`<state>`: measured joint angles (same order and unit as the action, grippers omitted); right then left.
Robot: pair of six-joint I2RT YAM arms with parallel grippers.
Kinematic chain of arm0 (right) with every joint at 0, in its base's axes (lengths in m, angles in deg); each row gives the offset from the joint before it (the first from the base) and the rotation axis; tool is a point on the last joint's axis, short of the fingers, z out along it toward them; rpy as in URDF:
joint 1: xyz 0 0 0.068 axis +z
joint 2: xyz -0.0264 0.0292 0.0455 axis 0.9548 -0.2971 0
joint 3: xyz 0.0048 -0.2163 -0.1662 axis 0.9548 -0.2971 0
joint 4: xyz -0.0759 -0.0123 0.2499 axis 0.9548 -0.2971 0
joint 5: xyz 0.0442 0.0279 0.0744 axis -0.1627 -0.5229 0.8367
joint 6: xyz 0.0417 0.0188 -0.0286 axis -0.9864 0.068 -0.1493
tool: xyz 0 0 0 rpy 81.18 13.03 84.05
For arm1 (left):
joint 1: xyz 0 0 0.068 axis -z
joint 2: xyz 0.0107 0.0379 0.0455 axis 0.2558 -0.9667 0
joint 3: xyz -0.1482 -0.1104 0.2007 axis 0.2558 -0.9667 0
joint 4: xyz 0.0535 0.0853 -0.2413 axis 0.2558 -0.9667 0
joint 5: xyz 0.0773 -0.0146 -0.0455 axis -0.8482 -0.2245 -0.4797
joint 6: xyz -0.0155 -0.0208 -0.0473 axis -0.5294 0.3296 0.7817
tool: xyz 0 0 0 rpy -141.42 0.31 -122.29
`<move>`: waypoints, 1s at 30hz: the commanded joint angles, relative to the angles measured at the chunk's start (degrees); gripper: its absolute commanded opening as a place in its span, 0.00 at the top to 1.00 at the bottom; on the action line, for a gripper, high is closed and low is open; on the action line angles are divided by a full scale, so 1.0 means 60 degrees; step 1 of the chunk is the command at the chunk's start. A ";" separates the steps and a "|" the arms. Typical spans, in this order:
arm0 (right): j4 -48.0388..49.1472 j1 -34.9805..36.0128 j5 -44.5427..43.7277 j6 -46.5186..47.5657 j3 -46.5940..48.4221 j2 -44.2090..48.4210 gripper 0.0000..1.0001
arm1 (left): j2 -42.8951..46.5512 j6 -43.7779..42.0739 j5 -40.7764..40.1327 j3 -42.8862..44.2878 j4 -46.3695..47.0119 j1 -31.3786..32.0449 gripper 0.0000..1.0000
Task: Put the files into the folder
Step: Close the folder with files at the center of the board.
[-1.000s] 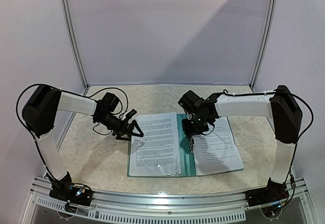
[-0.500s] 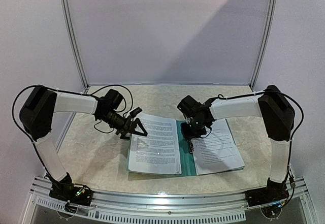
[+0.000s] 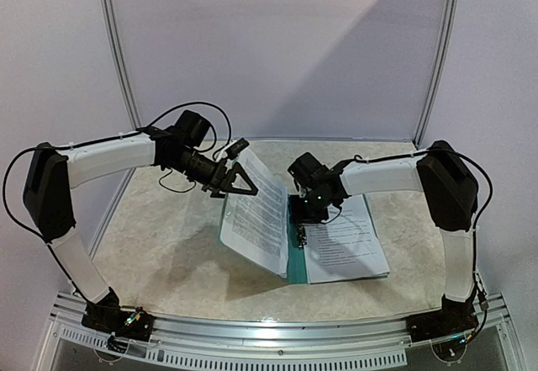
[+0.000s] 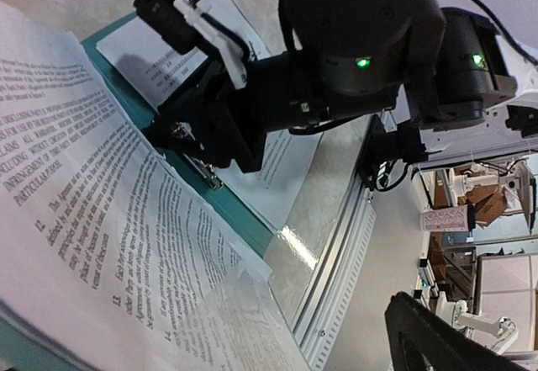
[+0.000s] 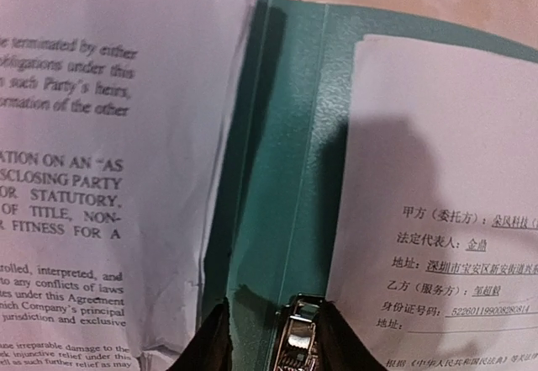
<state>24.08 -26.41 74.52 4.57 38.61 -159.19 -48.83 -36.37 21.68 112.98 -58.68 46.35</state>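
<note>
Left of the clip (image 5: 296,337), the left gripper (image 3: 239,179) hangs above the counter (image 3: 160,245) with its jaws spread wide and the folder's left cover and its sheets between them. They sit at the far upper edge of the left cover of the folder (image 3: 293,262). That cover stands tilted up off the counter, with a stack of the files (image 3: 259,219) lying against its inner face. The views do not settle whether the jaws touch that edge. The cover looks propped there, probably so it can swing over toward the clip and shut the folder.

At the clip itself, on the teal spine strip, the right gripper (image 3: 303,218) points down at a slant with its jaws partly parted, one on each side of the metal. A sliver of teal shows between the left one and the clip, so I judge they straddle it rather than squeeze it. The likely aim is to work the clip or keep the spine flat.

Right of the clip, a second batch of printed sheets (image 3: 345,245) lies flat on the right cover, its inner edge just beside the clip. I cannot tell whether it is tucked under.
</note>
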 commanded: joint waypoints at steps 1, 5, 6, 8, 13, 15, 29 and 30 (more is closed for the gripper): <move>0.0168 -0.0009 0.0142 -0.0371 0.0360 -0.0109 0.62 | 0.0019 -0.0446 -0.0722 0.0838 -0.0554 0.0299 0.00; -0.0280 -0.0104 -0.0348 -0.0292 0.0661 0.0249 0.59 | -0.0078 -0.0373 -0.1030 0.1178 -0.0630 0.0414 0.00; -0.0395 -0.0148 -0.0492 -0.0278 0.0654 0.0360 0.58 | -0.0125 -0.0343 -0.1078 0.1255 -0.0642 0.0476 0.01; -0.0709 -0.0290 -0.0848 -0.0234 0.0559 0.0838 0.56 | -0.0189 -0.0347 -0.1198 0.1427 -0.0757 0.0596 0.00; -0.1505 -0.0845 -0.1887 -0.0102 -0.0342 0.2107 0.51 | -0.0323 -0.0125 -0.1504 0.1749 -0.0537 0.1018 0.00; -0.1667 -0.1179 -0.2183 -0.0081 -0.0922 0.2821 0.50 | -0.0463 0.0029 -0.1588 0.1911 -0.0381 0.1245 0.00; -0.2218 -0.3489 -0.2270 0.0150 -0.4321 0.6273 0.41 | -0.3024 -0.0296 -0.3622 0.5527 -0.1430 0.3311 0.00; -0.2400 -0.3679 -0.2302 0.0188 -0.4343 0.6437 0.39 | -0.3359 -0.0403 -0.3854 0.6006 -0.1594 0.3499 0.00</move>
<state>13.24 -45.43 62.25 4.31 13.39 -125.88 -62.51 -36.48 3.69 141.39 -63.83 63.05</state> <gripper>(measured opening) 0.585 0.996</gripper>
